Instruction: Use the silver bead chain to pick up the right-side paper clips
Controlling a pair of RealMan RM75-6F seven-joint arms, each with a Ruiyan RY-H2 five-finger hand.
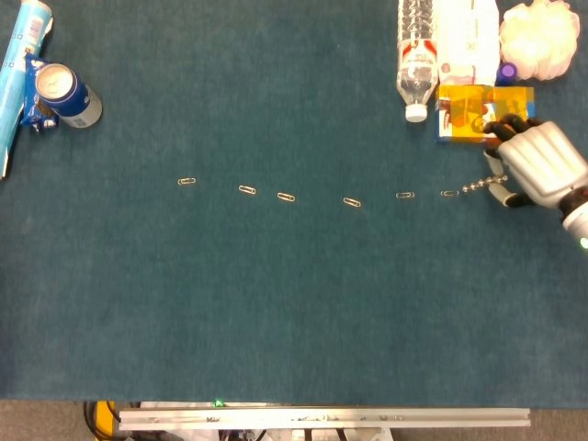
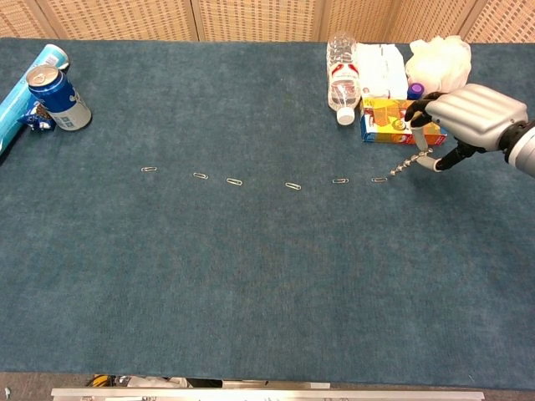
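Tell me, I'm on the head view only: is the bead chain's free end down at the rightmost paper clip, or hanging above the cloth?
Observer: In the chest view the silver bead chain slopes down from the right hand; its low end is just short of the rightmost paper clip.
Operator: Is the hand itself on the cloth?
Observer: No, in the chest view it looks raised, in front of the orange box.
Operator: What lies behind the table?
Observer: Woven tan panels along the far edge.
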